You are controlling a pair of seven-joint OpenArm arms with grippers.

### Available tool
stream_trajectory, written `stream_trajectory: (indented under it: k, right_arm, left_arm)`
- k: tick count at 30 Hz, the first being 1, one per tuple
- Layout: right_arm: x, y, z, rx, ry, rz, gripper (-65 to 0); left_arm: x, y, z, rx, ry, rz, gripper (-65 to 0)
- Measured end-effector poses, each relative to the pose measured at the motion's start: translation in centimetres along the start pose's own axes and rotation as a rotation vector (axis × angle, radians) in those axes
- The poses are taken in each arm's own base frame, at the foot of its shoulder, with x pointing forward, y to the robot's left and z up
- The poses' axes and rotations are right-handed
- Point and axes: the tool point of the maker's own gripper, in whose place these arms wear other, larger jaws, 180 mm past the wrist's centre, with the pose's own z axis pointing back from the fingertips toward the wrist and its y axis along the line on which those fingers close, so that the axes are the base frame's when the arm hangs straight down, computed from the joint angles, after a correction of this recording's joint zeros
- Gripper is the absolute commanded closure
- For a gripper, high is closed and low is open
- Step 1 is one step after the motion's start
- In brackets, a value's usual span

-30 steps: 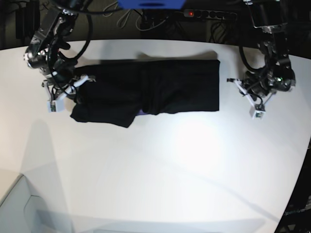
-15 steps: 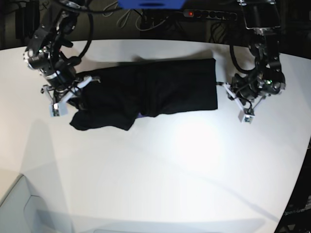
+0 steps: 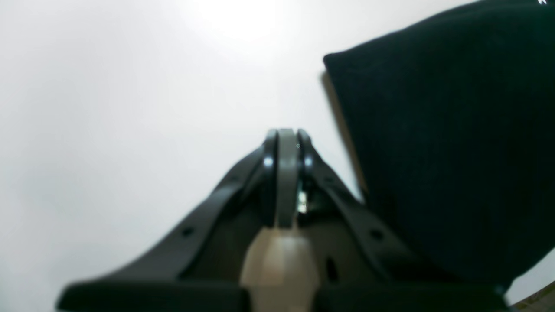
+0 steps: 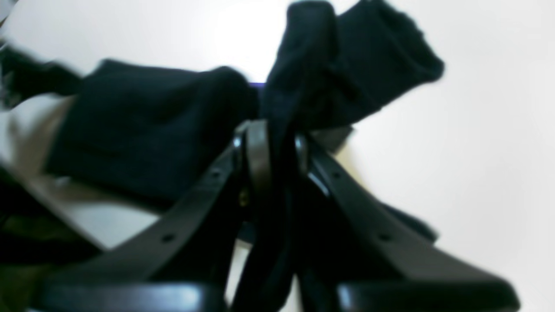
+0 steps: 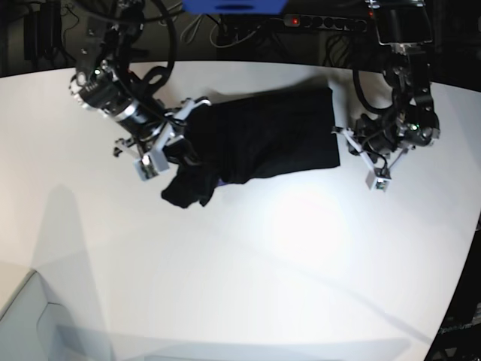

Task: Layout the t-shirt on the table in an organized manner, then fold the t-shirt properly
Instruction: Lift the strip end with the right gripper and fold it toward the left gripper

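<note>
White table point(image 5: 248, 271) is mostly bare; the t-shirt point(image 5: 263, 139) is sitting near the far edge, half-folded. Right gripper point(image 4: 277, 143) is pinching its bunched end, left gripper point(image 3: 284, 147) is closed, empty. Final folds left, I'd say.

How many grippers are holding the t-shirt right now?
1. The right gripper is shut on a bunched end of the black t-shirt. The left gripper is shut and empty, over the white table beside the shirt's other end.
</note>
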Motion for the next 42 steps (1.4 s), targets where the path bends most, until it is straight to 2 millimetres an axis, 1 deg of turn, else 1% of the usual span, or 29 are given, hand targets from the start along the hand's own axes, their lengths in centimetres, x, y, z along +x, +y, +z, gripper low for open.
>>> stream_trajectory:
  k: [5, 12, 14, 16, 19, 22, 25, 31, 37, 40, 42]
  right_arm:
    - [2.6, 4.4, -1.0, 0.129, -0.086, 0.068, 0.0]
    - [3.8, 10.3, -1.7, 0.312, -0.123, 0.178, 0.0]
    - [4.4, 11.4, -2.2, 0.351, -0.144, 0.192, 0.0]
    - [4.0, 11.6, -3.0, 0.362, -0.127, 0.188, 0.0]
    - [2.7, 11.4, -3.8, 0.361, -0.069, 0.2, 0.0]
    - [2.8, 11.6, -4.7, 0.377, -0.059, 0.207, 0.0]
    - [2.3, 11.2, -5.5, 0.373, -0.038, 0.208, 0.0]
    - [2.1, 11.5, -5.6, 0.384, -0.031, 0.213, 0.0]
    - [1.3, 13.2, -6.7, 0.439, 0.003, 0.231, 0.0]
    - [0.5, 14.1, -6.8, 0.466, 0.025, 0.239, 0.0]
    - [0.3, 14.7, -7.0, 0.486, 0.034, 0.253, 0.0]
  left_arm:
    - [0.0, -0.1, 0.0, -0.005, -0.002, 0.003, 0.0]
    - [0.0, -0.1, 0.0, -0.005, -0.003, 0.003, 0.0]
    - [0.0, -0.1, 0.0, -0.006, -0.003, 0.004, 0.0]
    - [0.0, -0.1, 0.0, -0.005, -0.002, 0.004, 0.0]
    - [0.0, -0.1, 0.0, -0.006, -0.003, 0.005, 0.0]
    - [0.0, -0.2, 0.0, -0.006, -0.006, 0.004, 0.0]
    - [0.0, -0.1, 0.1, -0.007, -0.01, 0.005, 0.0]
    - [-0.4, 0.9, 0.5, -0.01, -0.022, 0.069, 0.0]
    - [-0.5, 1.2, 0.6, -0.005, -0.015, 0.071, 0.0]
    - [-0.5, 1.3, 0.6, -0.004, -0.013, 0.073, 0.0]
    - [-0.5, 1.3, 0.6, -0.004, -0.014, 0.073, 0.0]
